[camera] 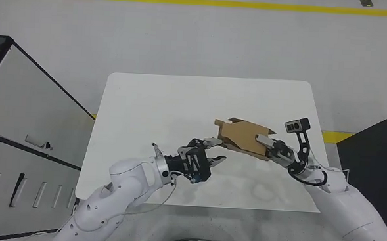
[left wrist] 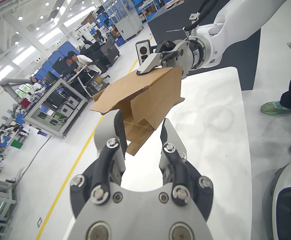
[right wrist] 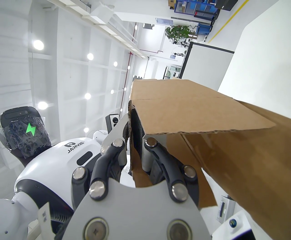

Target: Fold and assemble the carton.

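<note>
A brown cardboard carton [camera: 244,136] is held above the white table [camera: 154,112], partly unfolded with loose flaps. My right gripper [camera: 269,143] is shut on one wall of the carton [right wrist: 181,106], at its right end in the top view; the left wrist view shows that same gripper [left wrist: 145,69] clamped on the carton's upper edge. My left gripper [camera: 213,152] is open at the carton's left end. Its fingers [left wrist: 167,134] straddle a lower corner flap of the carton [left wrist: 141,106] without closing on it.
A light grey cabinet [camera: 23,105] stands off the table's left side and a dark surface [camera: 376,150] off its right. A yellow floor line [camera: 200,1] runs beyond the far edge. Bare tabletop stretches behind and left of the carton.
</note>
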